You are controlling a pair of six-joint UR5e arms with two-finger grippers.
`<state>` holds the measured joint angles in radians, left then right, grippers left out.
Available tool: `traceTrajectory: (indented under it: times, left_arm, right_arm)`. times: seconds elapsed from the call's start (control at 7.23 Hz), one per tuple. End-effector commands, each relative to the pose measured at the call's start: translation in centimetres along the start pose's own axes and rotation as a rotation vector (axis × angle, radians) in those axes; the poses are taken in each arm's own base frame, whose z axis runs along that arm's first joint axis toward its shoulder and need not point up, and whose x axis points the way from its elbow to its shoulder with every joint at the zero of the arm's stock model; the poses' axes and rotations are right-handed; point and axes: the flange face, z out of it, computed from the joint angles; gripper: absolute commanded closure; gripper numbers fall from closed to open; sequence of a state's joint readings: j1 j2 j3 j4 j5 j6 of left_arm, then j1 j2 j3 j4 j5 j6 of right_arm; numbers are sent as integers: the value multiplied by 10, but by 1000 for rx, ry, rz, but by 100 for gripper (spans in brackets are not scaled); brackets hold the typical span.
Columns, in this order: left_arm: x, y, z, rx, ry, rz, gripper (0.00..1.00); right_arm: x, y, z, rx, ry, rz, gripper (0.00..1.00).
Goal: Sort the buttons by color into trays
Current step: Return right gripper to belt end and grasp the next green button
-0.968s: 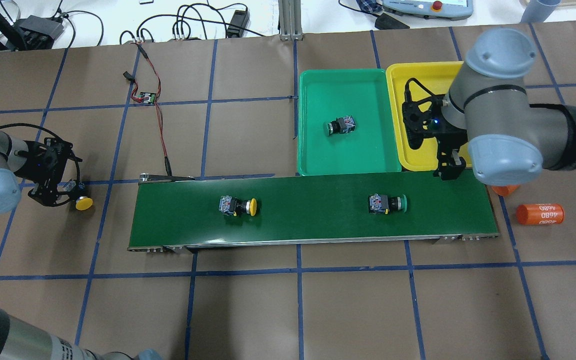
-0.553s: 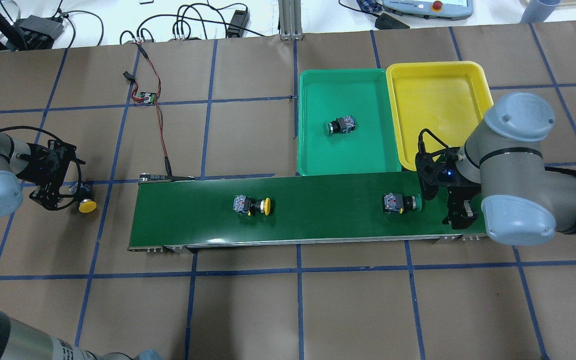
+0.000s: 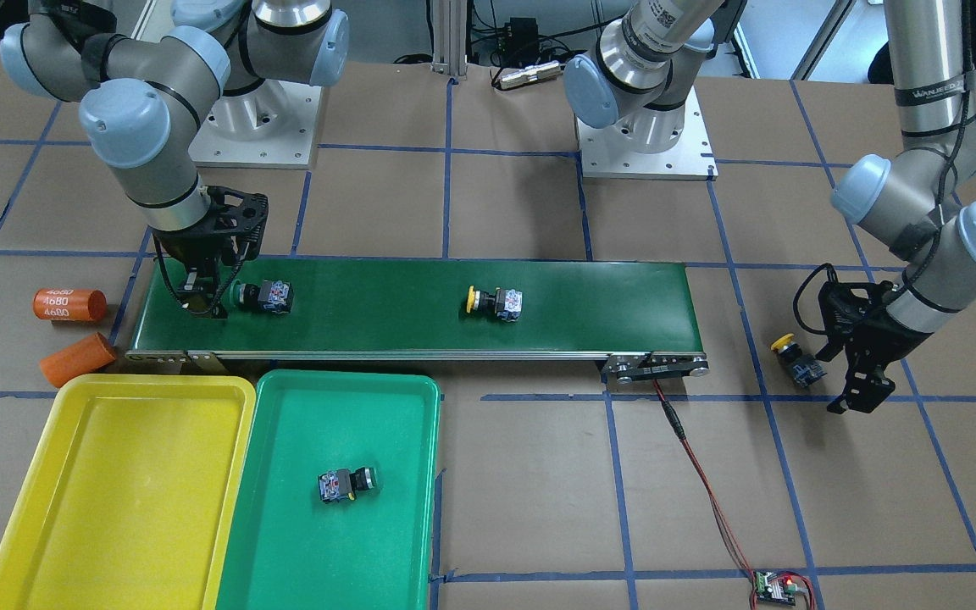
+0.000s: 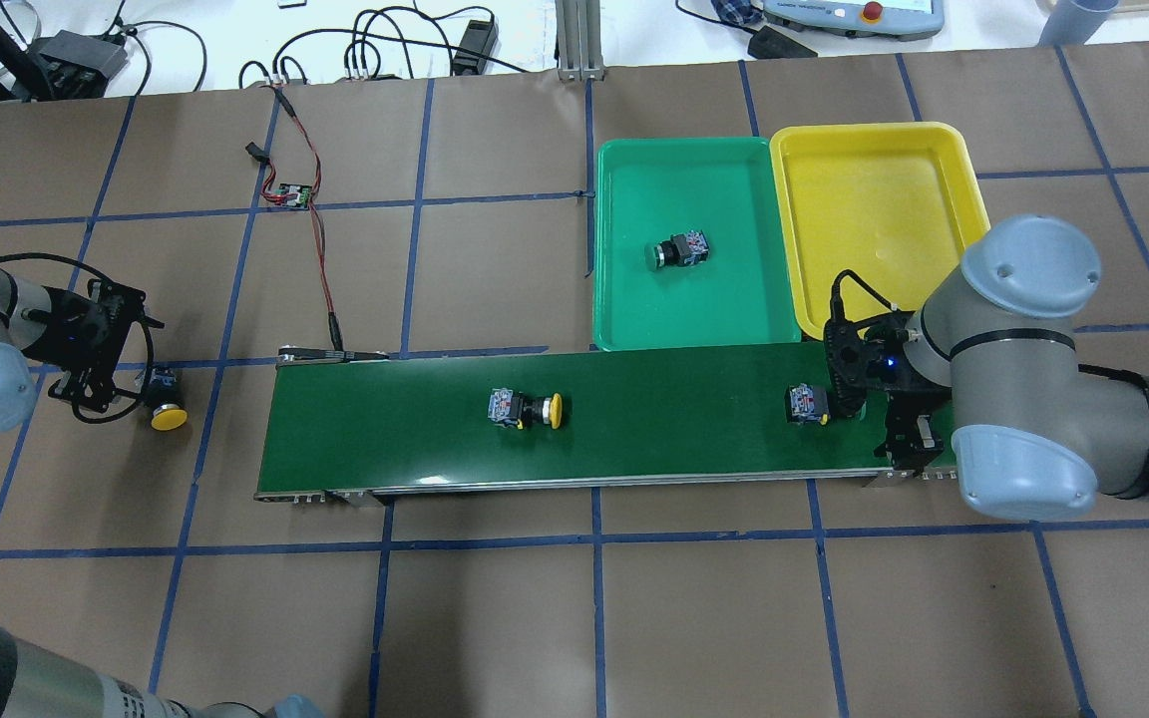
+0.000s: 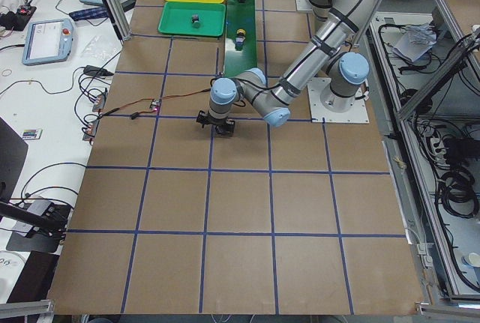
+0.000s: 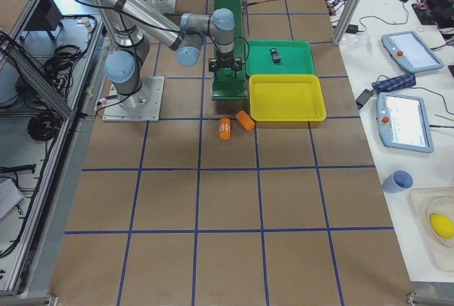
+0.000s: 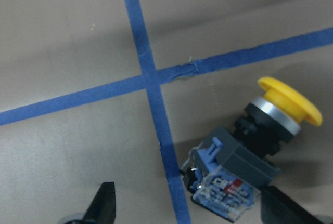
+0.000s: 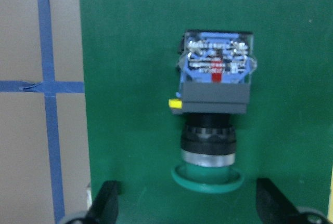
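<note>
A green button [image 4: 806, 404] lies at the right end of the dark-green conveyor belt [image 4: 634, 444]. My right gripper [image 4: 872, 419] hangs open just right of it. In the right wrist view the green button's [image 8: 213, 109] cap sits level with the spread fingertips [image 8: 106, 198]. A yellow button [image 4: 527, 409] lies mid-belt. Another yellow button [image 4: 168, 414] rests on the table left of the belt, and my left gripper [image 4: 111, 394] is open beside it. In the left wrist view that yellow button [image 7: 250, 151] lies near one fingertip [image 7: 283, 208]. A second green button [image 4: 676, 249] lies in the green tray [image 4: 634, 319]. The yellow tray [image 4: 874, 199] holds nothing.
Two orange cylinders [image 3: 69, 304] [image 3: 77, 358] lie on the table off the belt's end, beside the yellow tray [image 3: 124, 491]. A small circuit board [image 4: 292, 192] with red wires runs to the belt's left end. Blue tape lines grid the brown table.
My right arm swung from over the yellow tray down to the belt's right end. Both belt buttons travelled right. My left gripper drew slightly left of its yellow button.
</note>
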<state>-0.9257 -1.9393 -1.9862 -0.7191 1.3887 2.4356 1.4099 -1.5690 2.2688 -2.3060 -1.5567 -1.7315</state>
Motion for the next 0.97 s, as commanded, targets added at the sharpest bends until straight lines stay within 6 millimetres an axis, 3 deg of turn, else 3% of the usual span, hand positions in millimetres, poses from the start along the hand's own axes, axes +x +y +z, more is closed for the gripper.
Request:
traceTrajectory:
  times: [0.0, 0.28, 0.55, 0.69, 0.83]
  left_arm:
    - [2, -3, -7, 16, 9, -17, 0]
    - [26, -30, -4, 38, 27, -21, 0]
    - [33, -35, -3, 34, 22, 7, 0]
    - [34, -35, -3, 32, 23, 9, 0]
    - [37, -27, 2, 25, 17, 0, 0]
  right_arm:
    - [-1, -1, 1, 1, -1, 5, 6]
    - [-1, -1, 1, 1, -1, 5, 6]
    - [-1, -1, 2, 2, -3, 8, 10]
    - [0, -1, 2, 0, -3, 8, 34]
    - [0, 0, 1, 0, -2, 6, 64]
